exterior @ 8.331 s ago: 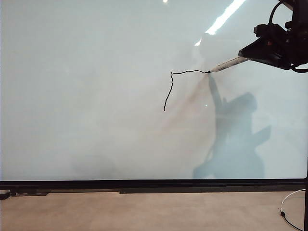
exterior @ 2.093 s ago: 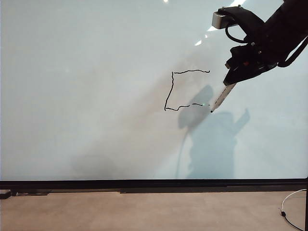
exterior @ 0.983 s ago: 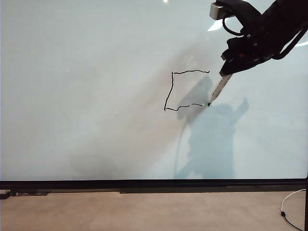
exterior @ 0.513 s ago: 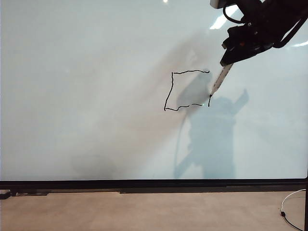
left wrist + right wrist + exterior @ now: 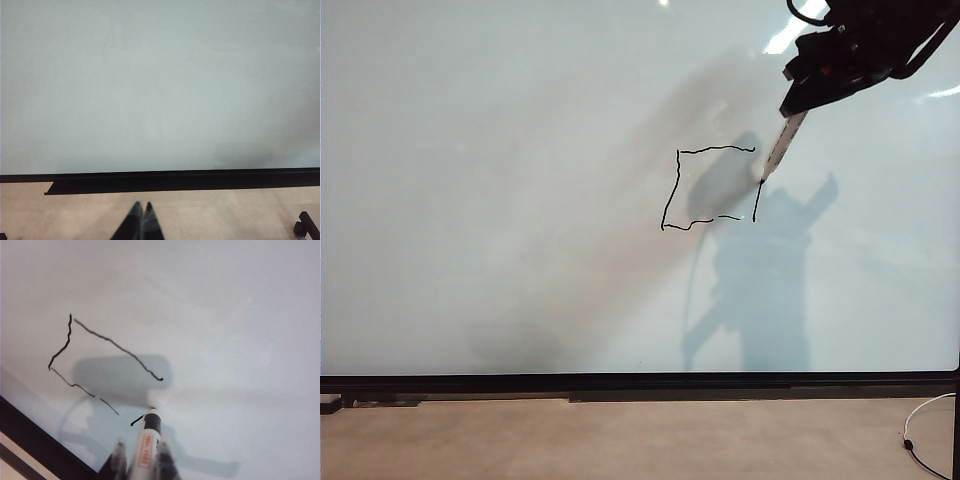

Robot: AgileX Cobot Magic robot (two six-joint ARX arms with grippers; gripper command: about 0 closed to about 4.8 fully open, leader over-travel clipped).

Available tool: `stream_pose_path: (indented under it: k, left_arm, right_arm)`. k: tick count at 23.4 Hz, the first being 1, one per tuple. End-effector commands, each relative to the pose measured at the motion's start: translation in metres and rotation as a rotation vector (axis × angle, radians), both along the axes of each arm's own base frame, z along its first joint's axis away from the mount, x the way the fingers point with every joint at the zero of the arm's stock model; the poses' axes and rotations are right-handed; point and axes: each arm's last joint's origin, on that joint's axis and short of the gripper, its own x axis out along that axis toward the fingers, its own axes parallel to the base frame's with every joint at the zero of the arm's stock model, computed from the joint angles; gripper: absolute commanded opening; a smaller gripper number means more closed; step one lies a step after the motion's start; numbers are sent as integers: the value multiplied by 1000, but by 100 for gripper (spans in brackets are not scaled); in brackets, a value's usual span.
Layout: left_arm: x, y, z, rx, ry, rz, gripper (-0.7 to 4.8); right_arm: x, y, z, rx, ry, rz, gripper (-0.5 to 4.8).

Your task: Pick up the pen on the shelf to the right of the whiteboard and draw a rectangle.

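Whiteboard (image 5: 520, 200) mostly bare; right end effector (image 5: 141, 450) grips pen (image 5: 146, 445), left end effector (image 5: 142, 210) closed low

Setting: an office or lab-type room. Evidence: large wall-mounted whiteboard (image 5: 520, 200) with black lower frame, pale wood-effect floor (image 5: 620, 440), ceiling strip lights reflected in the board.

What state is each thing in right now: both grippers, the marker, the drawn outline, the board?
Right gripper: shut on the slim white marker, upper right of the board.
Slim white marker: held, tip at the board.
Thin black hand-drawn rectangle: unfinished, right side partly drawn, bottom gapped.
Left gripper: shut, empty, low before the board.
Large glossy whiteboard: upright, marked.
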Motion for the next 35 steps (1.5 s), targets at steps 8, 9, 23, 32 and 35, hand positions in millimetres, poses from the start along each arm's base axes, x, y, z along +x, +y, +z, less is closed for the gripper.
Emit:
stream_pose_path:
  k: [8, 9, 23, 32, 35]
  left_arm:
    - [0, 0, 2, 1, -11, 1, -4]
    - [0, 0, 2, 1, -11, 0, -4]
    - [0, 0, 2, 1, -11, 1, -4]
    - [0, 0, 2, 1, -11, 1, -4]
    - [0, 0, 2, 1, -11, 1, -4]
  right_arm:
    - [-5, -3, 22, 23, -101, -14, -6]
    - [-6, -3, 23, 24, -104, -14, -6]
    - [-11, -2, 30, 31, -135, -13, -6]
    - [-22, 2, 28, -11, -101, -38, -6]
    - [-35, 1, 29, -14, -120, -36, -6]
